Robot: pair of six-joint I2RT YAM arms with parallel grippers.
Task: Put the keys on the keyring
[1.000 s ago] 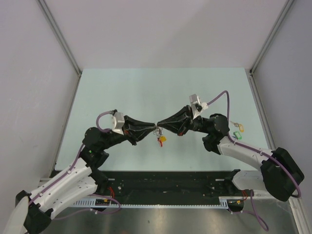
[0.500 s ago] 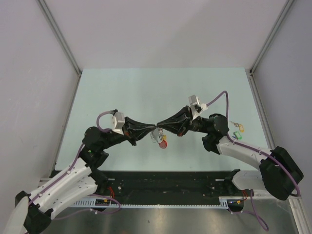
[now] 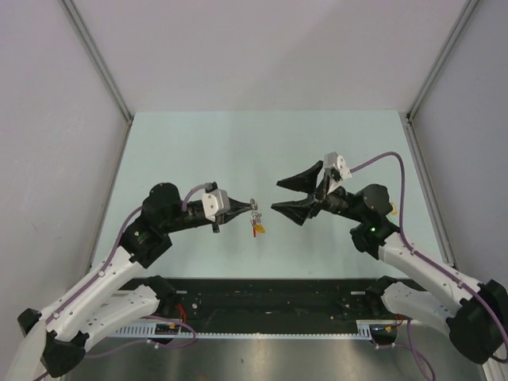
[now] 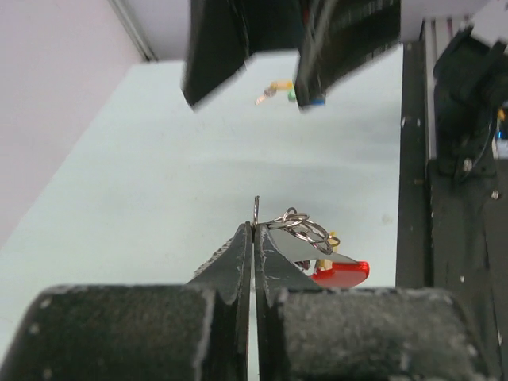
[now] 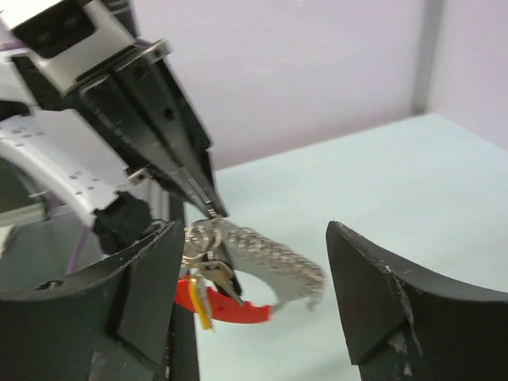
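- Keyring work is playing out over the pale green table [image 3: 198, 143], with both arms reaching in towards the middle from either side.
- Right gripper [image 3: 276, 196] hangs with its fingers wide apart and nothing between them. It faces the left one across a small gap and touches nothing.
- Left gripper [image 4: 254, 230] has its fingers pressed together, pinching the thin metal ring edge-on, so the keyring [image 4: 298, 225] is held up in the air, clear of the table.
- Down from the ring dangles the red band [image 4: 341, 274], and beside it a yellow-tagged key [image 5: 204, 313] that looks to me already threaded on.
- Far off on the right side lie the loose keys [image 4: 274, 89], yellow, green and blue, well apart from the ring.
- My read: one key is on and it's time for another. The open right gripper needs to go for a loose key, pinch its coloured head, and bring the hole to the ring's split while the left holds steady. It's fiddly, tiny stuff!
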